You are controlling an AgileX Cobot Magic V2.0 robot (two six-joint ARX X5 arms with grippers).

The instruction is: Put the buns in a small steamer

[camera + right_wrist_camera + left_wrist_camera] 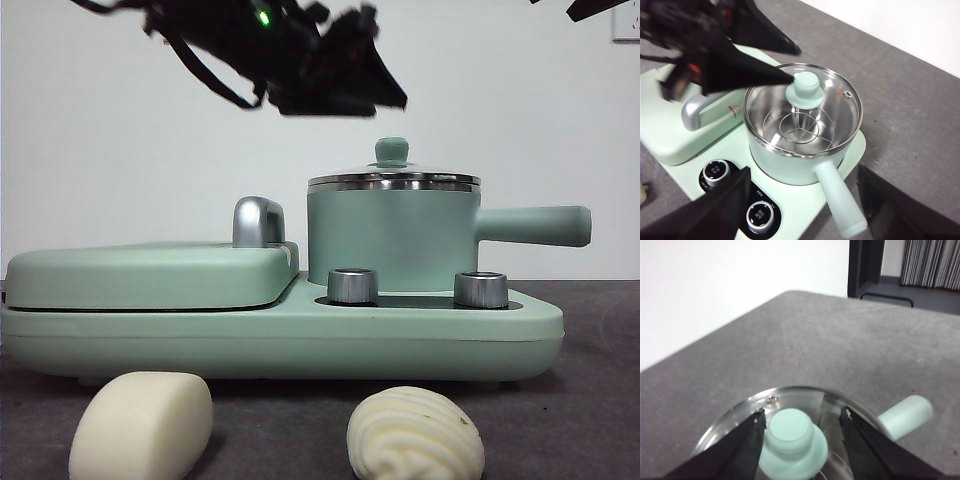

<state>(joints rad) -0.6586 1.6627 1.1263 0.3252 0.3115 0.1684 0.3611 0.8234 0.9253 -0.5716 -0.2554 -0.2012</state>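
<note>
Left gripper (802, 422): jaws part open, one on each side of the lid knob (792, 437), neither touching it; in the front view it hangs just above the knob, dark and large.
Lid knob: mint green, upright at the centre of the glass lid (802, 107).
Glass lid: seated flat on the steel rim of the small steamer (390, 240).
Small steamer: mint-green pot on the right half of the cooker base (290, 345), directly under the left gripper; its long handle (535, 225) points right in the front view. Through the lid, a wire rack (800, 127) lies inside and no bun.
Right gripper (802, 200): jaws wide apart, holding nothing, raised high and off to the handle side of the pot, looking down on it.
Cooker base: two steel dials (352, 285) in front of the pot; flat lidded griddle (150, 275) with chrome handle (258, 222) on the left half.
Smooth bun (140, 425): oblong, on the grey table (560, 420) in front of the base, below the griddle side.
Ridged bun (415, 435): swirled, on the table in front of the pot, well apart from the smooth bun.
</note>
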